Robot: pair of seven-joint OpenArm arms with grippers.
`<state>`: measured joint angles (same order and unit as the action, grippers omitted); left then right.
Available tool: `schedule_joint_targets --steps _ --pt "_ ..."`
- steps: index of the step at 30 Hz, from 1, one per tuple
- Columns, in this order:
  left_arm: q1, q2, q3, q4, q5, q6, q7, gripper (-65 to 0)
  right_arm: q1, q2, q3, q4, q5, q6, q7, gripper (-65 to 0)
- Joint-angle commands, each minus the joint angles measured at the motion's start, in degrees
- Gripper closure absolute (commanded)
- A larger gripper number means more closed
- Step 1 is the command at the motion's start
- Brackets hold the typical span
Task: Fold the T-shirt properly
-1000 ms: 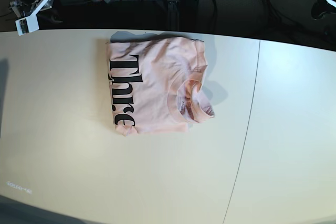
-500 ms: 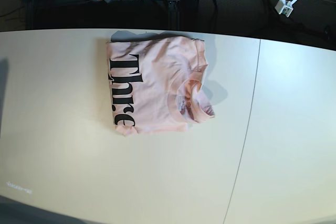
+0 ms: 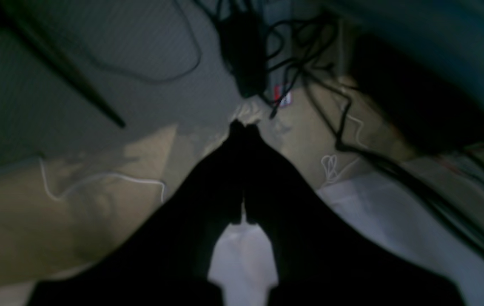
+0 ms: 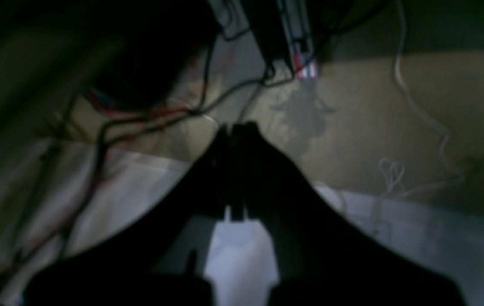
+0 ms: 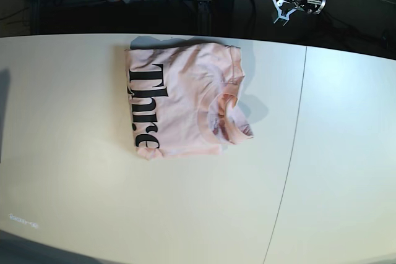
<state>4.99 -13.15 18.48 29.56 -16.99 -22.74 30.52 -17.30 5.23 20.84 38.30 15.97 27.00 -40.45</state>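
T-shirt (image 5: pixel 185 100) folded on table (image 5: pixel 334 153)

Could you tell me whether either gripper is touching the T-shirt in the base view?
No, the folded T-shirt lies alone on the table, with both arms beyond the far edge.

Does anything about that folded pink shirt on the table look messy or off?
Slightly. The T-shirt is folded into a compact block, but its collar end pokes out at the lower right corner, so that edge is uneven. Nothing is spilled or damaged.
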Motion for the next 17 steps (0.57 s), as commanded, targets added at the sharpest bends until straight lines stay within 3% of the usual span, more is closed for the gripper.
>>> schedule_joint_targets --steps 1,8,17 --pt "-0.92 -0.44 0.48 0.17 0.42 -0.39 0.11 0.0 0.81 -0.02 -0.46 0.02 -0.22 -3.93 -0.59 0.0" --pt "-1.9 0.48 1.86 0.04 1.42 3.08 -3.41 0.0 5.53 -1.44 -0.83 0.33 -4.24 -5.44 -1.11 0.0" --pt "-1.44 0.46 1.86 0.0 1.4 3.06 -5.27 0.0 5.03 -1.42 -0.83 0.92 -4.17 -5.31 0.52 0.0"
